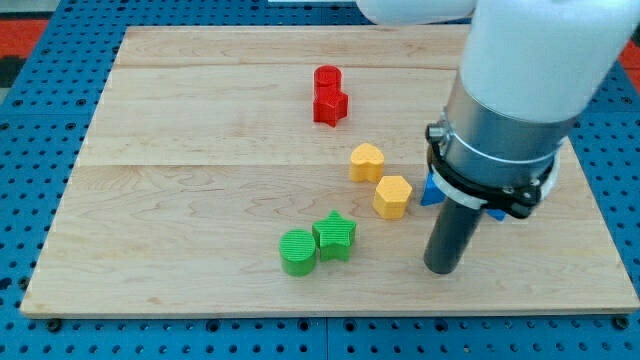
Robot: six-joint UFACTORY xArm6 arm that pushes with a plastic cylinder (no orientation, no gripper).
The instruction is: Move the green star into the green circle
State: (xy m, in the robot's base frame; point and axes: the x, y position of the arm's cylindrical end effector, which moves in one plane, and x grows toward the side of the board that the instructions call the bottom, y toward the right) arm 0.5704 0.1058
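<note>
Green star (334, 235) sits on the wooden board (180, 200), touching the green circle (297, 251) on that circle's upper-right side. The star is compact, with no real long axis; one point aims roughly toward the view's top, the others splay out sideways and down (exact rotation hard to read at this size). The circle is a short cylinder lying flat, and it is the landmark for the rest.

My tip (441, 269) is to the right of the green circle, at about the same height in the view, well apart from it. The star lies between circle and tip but hugs the circle; clear board separates the star from the tip. No jaws on this rig, just a straight dark rod, so there is nothing to open or close, and it holds nothing. The bulky white and grey arm body above the rod hides part of the board.

Up and right of the green circle: yellow hexagon (393, 196), and just above-left of that a yellow heart (367, 161), the two touching each other. A blue block (432, 189) peeks out at the arm's left edge, right of the hexagon (shape mostly hidden). Far above the circle, a red cylinder (327, 78) and a red star-ish block (330, 105) touch each other, the cylinder on top in the view.
</note>
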